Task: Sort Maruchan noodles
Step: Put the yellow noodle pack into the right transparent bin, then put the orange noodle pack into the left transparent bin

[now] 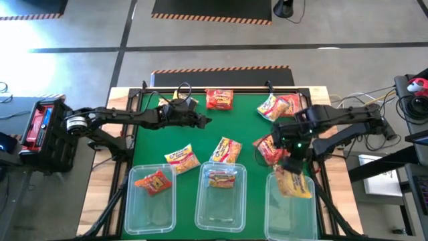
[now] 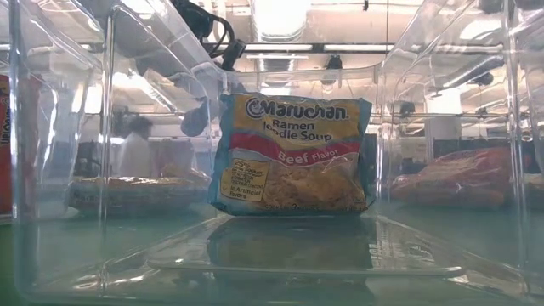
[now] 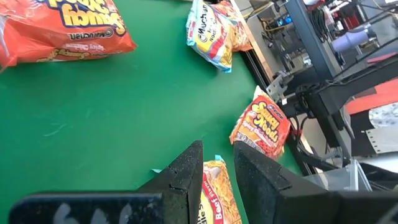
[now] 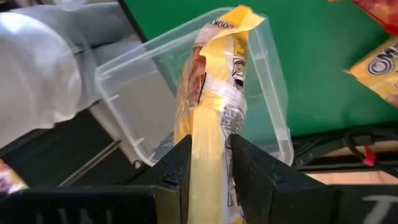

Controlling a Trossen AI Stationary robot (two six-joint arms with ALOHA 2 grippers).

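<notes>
The green tabletop is strewn with packets. Below the right gripper the right-hand tub is positioned, evidently to receive the yellow packet clamped edge-up between its fingers. The left gripper is kept closed, empty.

Yellow packet between jaws, above tub

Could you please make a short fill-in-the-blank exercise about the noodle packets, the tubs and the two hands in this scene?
1. The right hand is shut on a ____ packet above the right tub.
2. The packet in the left tub is ____ in colour.
3. The number of clear tubs along the table's near edge is ____.
4. The left hand holds ____.

Missing words: yellow; red; three; nothing
</notes>
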